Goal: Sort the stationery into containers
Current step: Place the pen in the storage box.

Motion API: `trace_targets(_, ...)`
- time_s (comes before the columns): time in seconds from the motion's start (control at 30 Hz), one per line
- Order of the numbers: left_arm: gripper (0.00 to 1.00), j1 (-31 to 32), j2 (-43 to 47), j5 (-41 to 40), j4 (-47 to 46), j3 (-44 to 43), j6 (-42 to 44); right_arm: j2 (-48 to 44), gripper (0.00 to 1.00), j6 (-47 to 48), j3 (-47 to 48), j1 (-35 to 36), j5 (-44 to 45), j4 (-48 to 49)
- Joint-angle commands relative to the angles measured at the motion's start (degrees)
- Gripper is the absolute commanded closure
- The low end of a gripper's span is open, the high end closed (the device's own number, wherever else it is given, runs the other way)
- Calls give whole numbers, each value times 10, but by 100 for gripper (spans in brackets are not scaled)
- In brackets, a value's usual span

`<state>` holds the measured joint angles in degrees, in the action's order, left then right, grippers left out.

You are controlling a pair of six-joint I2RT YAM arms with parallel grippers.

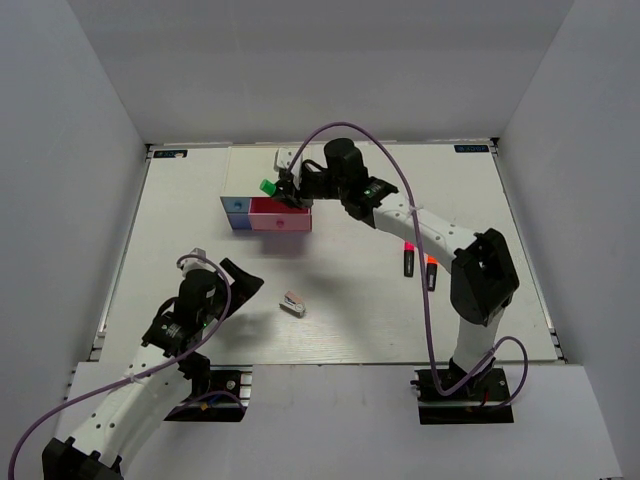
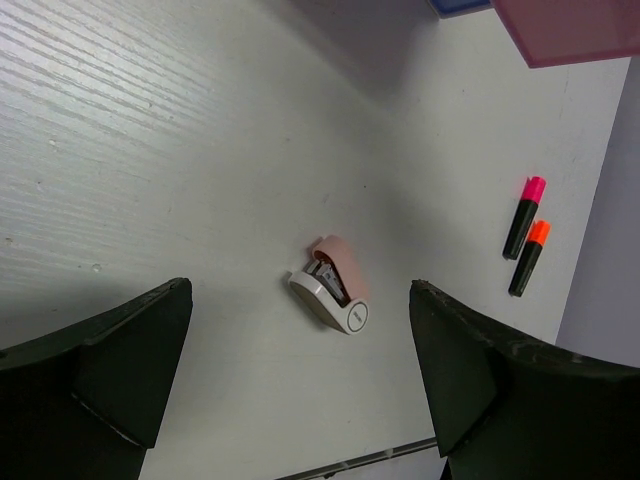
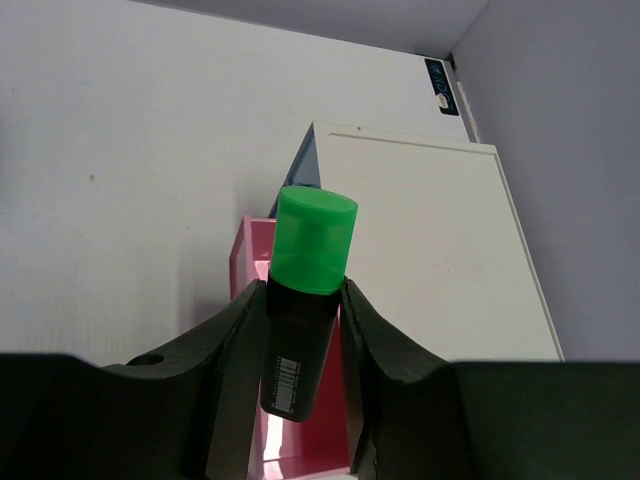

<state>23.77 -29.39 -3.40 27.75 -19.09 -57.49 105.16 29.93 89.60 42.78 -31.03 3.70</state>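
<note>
Green-capped highlighter (image 3: pixel 314 240) is pinched in my right gripper (image 3: pixel 300 320) w/ cap outward, held above the open pink drawer (image 3: pixel 245 265) so it can drop in. Left gripper (image 2: pixel 300 288) spread wide to the left of the stapler (image 2: pixel 332 297) on the table (image 2: pixel 150 150), prob for next pick.

The drawer box (image 1: pixel 240 212) stands on the table (image 1: pixel 350 335) near the far edge, left of centre. The right end effector (image 1: pixel 284 190) holds the first highlighter (image 1: pixel 268 187) above the box's open drawer (image 1: pixel 285 222). A second highlighter (image 1: pixel 408 260) and a third highlighter (image 1: pixel 431 274) lie side by side toward the right edge. The stapler (image 1: pixel 293 304) lies near the near edge, right of the left end effector (image 1: pixel 222 268).
</note>
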Motion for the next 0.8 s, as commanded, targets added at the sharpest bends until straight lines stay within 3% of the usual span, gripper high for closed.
trace_targets(0.0, 0, 2, 6, 11, -20, 9, -6, 13, 100, 34, 29, -2, -11, 53)
trace_targets(0.27, 0, 2, 6, 11, -25, 9, -6, 28, 99, 72, -2, -5, 4, 72)
trace_targets(0.37, 0, 2, 0, 11, -25, 9, -6, 32, 88, 72, -7, -5, 6, 72)
trace_targets(0.67, 0, 2, 0, 11, -31, 9, -6, 43, 85, 61, -17, -8, 4, 60)
trace_targets(0.77, 0, 2, 0, 11, -31, 9, -6, 43, 75, 61, -21, -9, 4, 58)
